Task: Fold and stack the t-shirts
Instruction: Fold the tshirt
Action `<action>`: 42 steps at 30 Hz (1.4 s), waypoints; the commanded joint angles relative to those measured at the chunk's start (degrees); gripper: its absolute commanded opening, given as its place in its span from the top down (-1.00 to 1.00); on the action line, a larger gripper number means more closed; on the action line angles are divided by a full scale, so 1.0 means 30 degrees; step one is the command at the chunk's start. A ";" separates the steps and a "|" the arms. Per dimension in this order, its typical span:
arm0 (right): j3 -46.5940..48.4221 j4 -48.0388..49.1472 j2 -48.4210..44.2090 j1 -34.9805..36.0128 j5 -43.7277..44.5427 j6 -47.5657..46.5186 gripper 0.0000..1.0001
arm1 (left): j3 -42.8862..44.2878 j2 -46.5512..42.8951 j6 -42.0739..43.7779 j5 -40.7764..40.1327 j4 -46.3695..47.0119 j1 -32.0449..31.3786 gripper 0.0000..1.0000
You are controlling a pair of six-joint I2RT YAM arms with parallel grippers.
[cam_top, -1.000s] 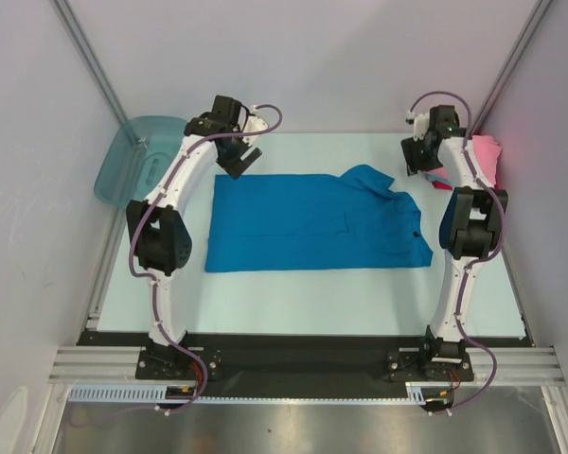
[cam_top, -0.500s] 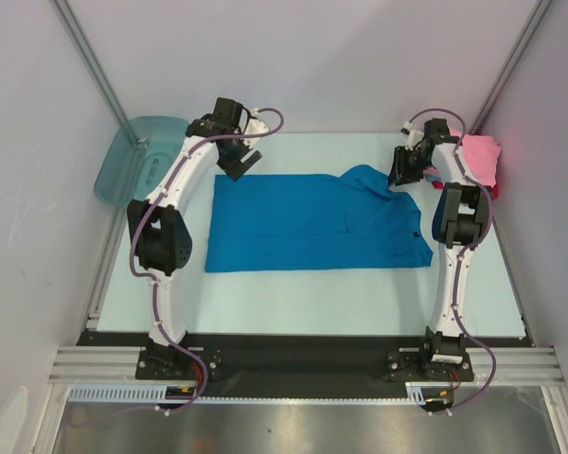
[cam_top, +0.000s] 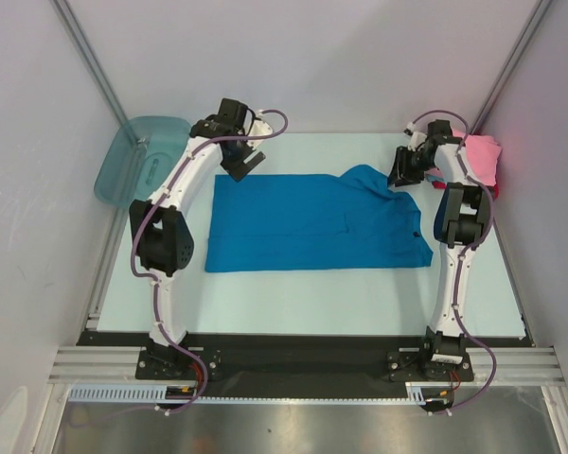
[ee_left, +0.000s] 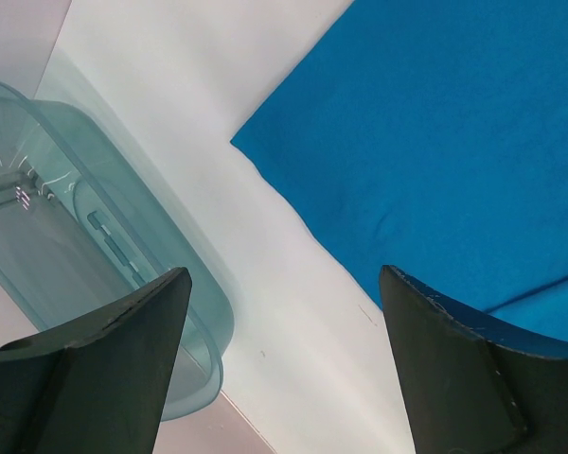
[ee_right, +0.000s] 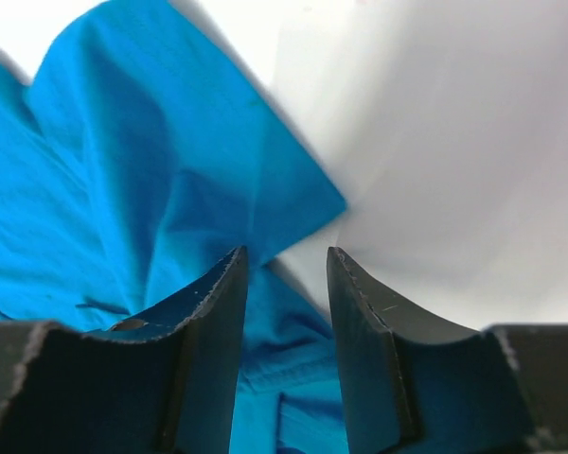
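We look down on a pale surface [cam_top: 293,303] closed in by plain grey walls, with the two arms rising from its near edge. The bright blue t-shirt [cam_top: 303,227] lies flat across the middle, its long side running left to right, smooth over most of its area. At its far right corner a flap of cloth stands rumpled and raised. The pink t-shirt [cam_top: 483,156] sits bunched at the far right edge, behind the right arm and apart from the blue one. A translucent teal tub [cam_top: 137,156] rests at the far left, tilted against the wall.

The left fingers [cam_top: 241,163] hang above the far left corner of the blue t-shirt, spread wide, with nothing between them. From the left wrist we see that corner, a strip of bare surface and the tub beyond.

The right fingers [cam_top: 402,170] are low at the rumpled flap. They stand apart with a narrow gap, and blue cloth shows through it. We cannot tell whether they touch the cloth.
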 commanded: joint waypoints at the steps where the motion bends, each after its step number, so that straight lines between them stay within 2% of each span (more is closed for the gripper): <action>1: 0.0946 0.0118 -0.0080 -0.0475 0.0447 0.0088 0.10 | -0.0065 -0.1476 0.0284 -0.0349 0.0253 -0.0226 -0.74; 18: 0.1267 0.1084 0.0857 -0.1063 -0.0280 0.0995 0.07 | -0.0885 -0.1622 0.0663 -0.0524 0.0399 -0.0519 -0.71; 30: 0.2088 0.1261 0.1882 -0.0448 -0.0458 0.1289 0.08 | 0.0023 -0.1212 0.0665 -0.0583 0.0458 -0.0636 -0.71; 42: 0.1620 0.0939 0.1532 0.0109 -0.0575 0.1025 0.26 | 0.0491 -0.1007 0.0635 -0.0466 0.0458 -0.0695 -0.71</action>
